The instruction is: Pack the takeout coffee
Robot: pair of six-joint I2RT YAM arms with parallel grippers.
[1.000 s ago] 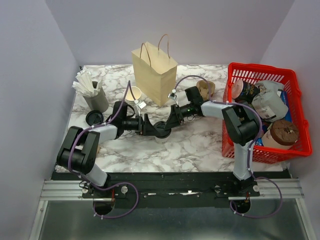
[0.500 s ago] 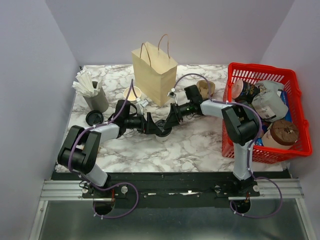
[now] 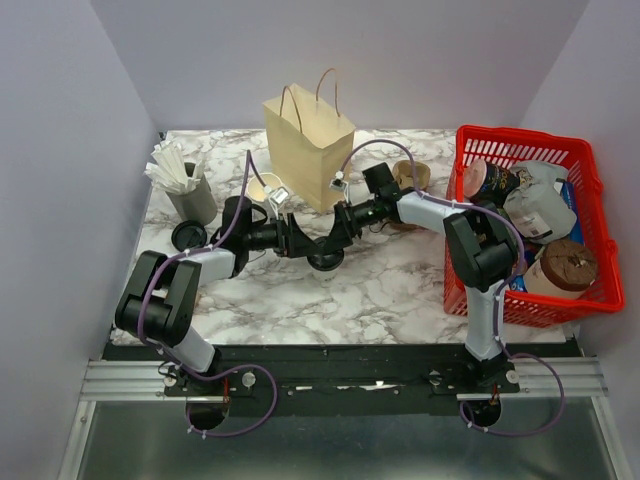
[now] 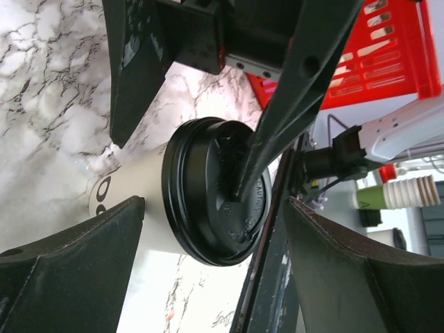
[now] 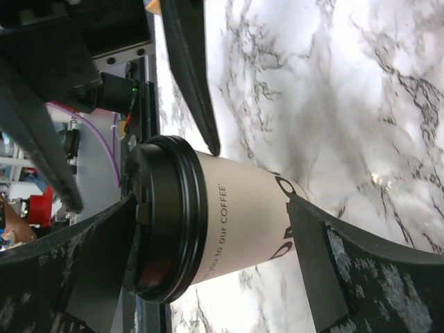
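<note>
Takeout coffee [image 5: 236, 222] between left fingers [image 4: 69, 270] and right fingers [image 5: 347, 277] — both spread; grip unclear.

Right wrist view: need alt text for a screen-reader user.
A white paper takeout coffee with a black lid stands on the marble table. It is seen sideways, between the spread fingers of the right hand. Dark fingers of the left hand flank it from the far side.
</note>
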